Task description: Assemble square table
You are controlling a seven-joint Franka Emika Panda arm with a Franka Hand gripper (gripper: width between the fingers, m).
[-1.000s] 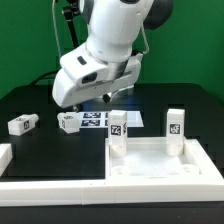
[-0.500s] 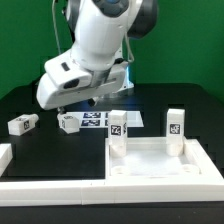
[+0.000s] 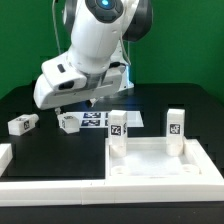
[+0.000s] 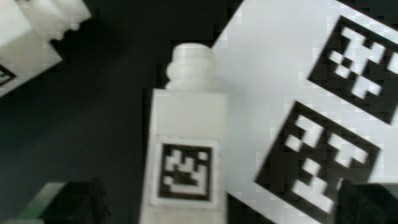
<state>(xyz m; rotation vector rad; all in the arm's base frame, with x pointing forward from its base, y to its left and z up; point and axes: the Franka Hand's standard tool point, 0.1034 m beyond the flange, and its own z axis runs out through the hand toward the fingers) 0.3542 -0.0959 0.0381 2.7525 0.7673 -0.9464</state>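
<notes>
The square table top (image 3: 160, 165), a white tray with a raised rim, lies at the front right of the exterior view. Two white tagged legs (image 3: 118, 128) (image 3: 175, 124) stand upright at its far corners. Two loose legs lie on the black table: one (image 3: 68, 122) by the marker board, one (image 3: 20, 124) further left. My gripper (image 3: 86, 101) hangs above the nearer loose leg, its fingers mostly hidden by the hand. In the wrist view this leg (image 4: 187, 125) lies lengthwise under my open gripper (image 4: 222, 212), without contact. The other leg (image 4: 36, 35) shows at the corner.
The marker board (image 3: 100, 119) lies flat beside the loose leg and also shows in the wrist view (image 4: 329, 100). Long white border rails run along the front (image 3: 50, 185) and the left edge (image 3: 4, 155).
The arm has swung toward the exterior view's left and lowered slightly, ending over the loose leg by the marker board. The parts have not moved.
</notes>
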